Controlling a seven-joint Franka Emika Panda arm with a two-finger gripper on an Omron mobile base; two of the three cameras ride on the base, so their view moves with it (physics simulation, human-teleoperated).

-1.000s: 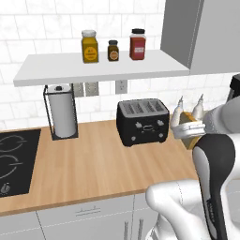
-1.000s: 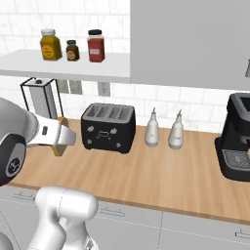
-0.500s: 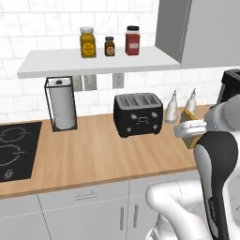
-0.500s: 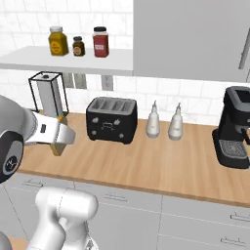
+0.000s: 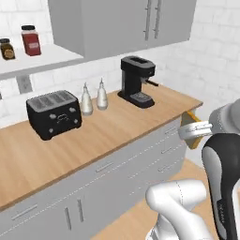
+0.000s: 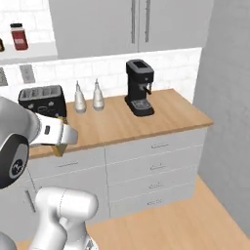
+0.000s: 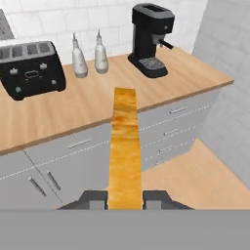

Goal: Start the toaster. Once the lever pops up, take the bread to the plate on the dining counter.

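Note:
My gripper [image 7: 125, 198] is shut on the bread [image 7: 125, 146], a golden-crusted slice seen edge-on and reaching away from the fingers. From the base, the gripper [image 5: 193, 132] holds the bread [image 5: 189, 116] in the air in front of the kitchen counter, left of its right corner. In the right base view the gripper [image 6: 66, 136] and bread [image 6: 59, 148] sit in front of the counter's front edge. The black toaster [image 5: 54, 115] [image 6: 43, 100] [image 7: 30, 68] stands at the back left of the counter, well apart from the gripper. The plate and the dining counter are out of view.
A black coffee machine [image 5: 137, 80] [image 6: 139, 87] [image 7: 150, 39] stands near the counter's right end. Two white bottles [image 5: 93, 97] [image 6: 89, 96] stand between it and the toaster. Grey drawers [image 6: 156, 166] run below, a grey wall [image 6: 229, 107] closes the right, and wood floor [image 6: 185, 224] lies ahead.
The whole picture has shifted: the base has turned right, so the toaster slid left and the coffee machine and counter end came into view. The bread stays in the shut gripper.

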